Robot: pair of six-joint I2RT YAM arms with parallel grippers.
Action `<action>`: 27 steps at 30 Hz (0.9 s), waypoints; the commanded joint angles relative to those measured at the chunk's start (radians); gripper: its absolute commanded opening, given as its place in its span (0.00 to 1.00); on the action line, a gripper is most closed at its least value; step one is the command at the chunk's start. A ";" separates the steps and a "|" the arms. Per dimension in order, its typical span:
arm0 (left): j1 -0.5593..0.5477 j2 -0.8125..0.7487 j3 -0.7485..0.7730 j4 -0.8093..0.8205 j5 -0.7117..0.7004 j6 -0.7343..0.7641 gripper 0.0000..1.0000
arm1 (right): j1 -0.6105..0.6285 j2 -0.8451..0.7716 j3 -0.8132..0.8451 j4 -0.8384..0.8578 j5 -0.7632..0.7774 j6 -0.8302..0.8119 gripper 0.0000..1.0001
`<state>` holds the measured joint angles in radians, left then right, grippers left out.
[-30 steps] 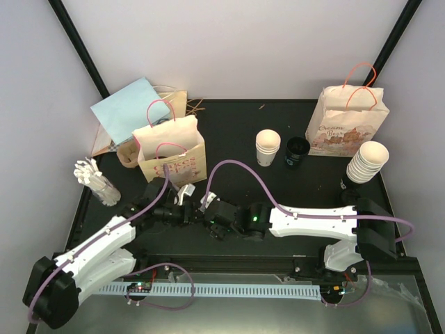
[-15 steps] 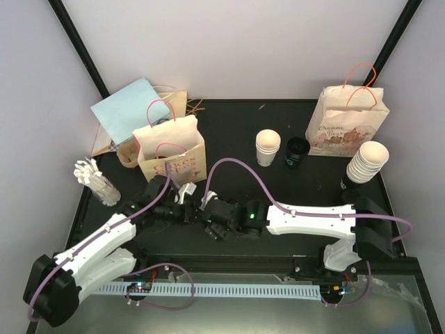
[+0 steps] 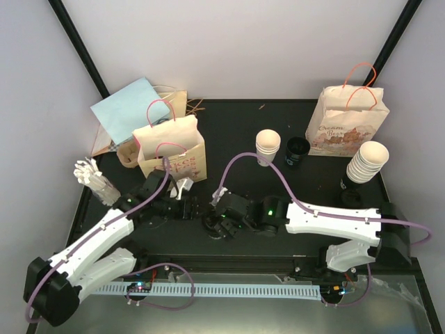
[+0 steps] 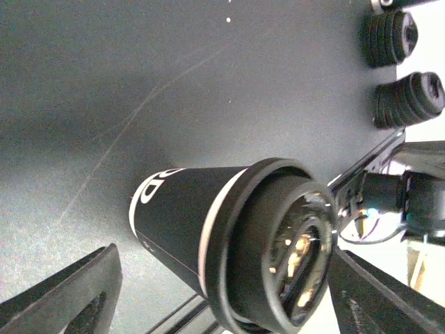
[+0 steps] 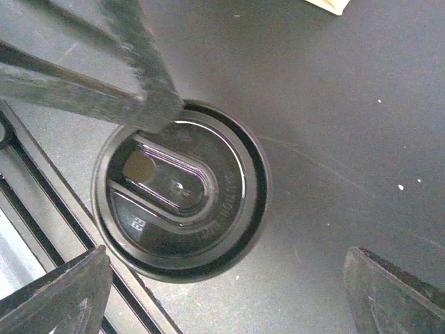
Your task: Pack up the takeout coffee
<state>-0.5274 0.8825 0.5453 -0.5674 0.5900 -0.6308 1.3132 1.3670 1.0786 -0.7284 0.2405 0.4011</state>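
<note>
The takeout coffee is a black paper cup [image 4: 182, 216] with a black sip lid [image 5: 179, 200]. It stands upright on the dark table near the front edge [image 3: 211, 225]. My left gripper [image 4: 222, 303] is level with the cup from the left, open, one finger on each side and the right finger close to the lid rim. My right gripper [image 5: 226, 296] hangs over the lid, open and holding nothing. One left finger [image 5: 132, 62] crosses the top of the right wrist view and overlaps the lid's edge. The patterned paper bag [image 3: 171, 149] stands open just behind my left gripper [image 3: 188, 207].
A second paper bag [image 3: 348, 124] stands at the back right. A short stack of white cups [image 3: 268, 147] and a black cup [image 3: 297, 153] lie between, and a taller white cup stack [image 3: 367, 163] stands at the right edge. White sticks [image 3: 94, 177] and a blue sheet [image 3: 128, 106] are at the left.
My left gripper has opened off the cup and drawn back a little to the left. The right gripper has opened wider, and its arm has shifted to the right.
</note>
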 commanded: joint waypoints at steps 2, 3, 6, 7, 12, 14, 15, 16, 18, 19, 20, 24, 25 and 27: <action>0.001 -0.042 0.140 -0.186 -0.106 0.111 0.98 | -0.055 -0.071 -0.044 0.024 -0.069 0.036 0.93; 0.000 -0.054 0.156 -0.209 -0.125 0.126 0.99 | -0.075 -0.088 -0.060 0.036 -0.094 0.040 0.93; 0.002 -0.109 0.170 -0.220 -0.183 0.109 0.99 | -0.134 -0.142 -0.107 0.072 -0.169 0.050 0.92; 0.002 -0.126 0.167 -0.210 -0.191 0.104 0.99 | -0.151 -0.159 -0.121 0.084 -0.188 0.054 0.92; -0.010 -0.184 0.142 -0.134 -0.062 0.139 0.99 | -0.238 -0.225 -0.195 0.138 -0.284 0.092 0.90; -0.095 -0.170 0.188 -0.192 -0.178 0.184 0.99 | -0.277 -0.237 -0.225 0.158 -0.337 0.106 0.89; -0.148 -0.154 0.214 -0.228 -0.255 0.198 0.99 | -0.295 -0.241 -0.237 0.167 -0.358 0.113 0.88; -0.204 -0.137 0.243 -0.254 -0.325 0.208 0.99 | -0.312 -0.246 -0.250 0.175 -0.375 0.119 0.87; -0.294 -0.088 0.294 -0.290 -0.409 0.215 0.99 | -0.342 -0.256 -0.279 0.194 -0.406 0.127 0.86; -0.332 -0.060 0.321 -0.304 -0.443 0.218 0.99 | -0.356 -0.262 -0.289 0.203 -0.419 0.133 0.86; -0.364 -0.027 0.347 -0.323 -0.473 0.223 0.99 | -0.370 -0.268 -0.300 0.214 -0.434 0.137 0.86; -0.486 0.108 0.440 -0.403 -0.623 0.246 0.99 | -0.410 -0.290 -0.335 0.244 -0.474 0.152 0.86; -0.508 0.141 0.457 -0.413 -0.639 0.254 0.99 | -0.415 -0.294 -0.340 0.246 -0.477 0.155 0.86; -0.549 0.200 0.491 -0.426 -0.653 0.276 0.99 | -0.427 -0.299 -0.355 0.247 -0.481 0.167 0.86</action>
<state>-1.0046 0.9901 0.9623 -0.8970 0.0788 -0.4141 0.9070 1.0927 0.7422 -0.5308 -0.1898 0.5350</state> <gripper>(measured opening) 0.989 0.859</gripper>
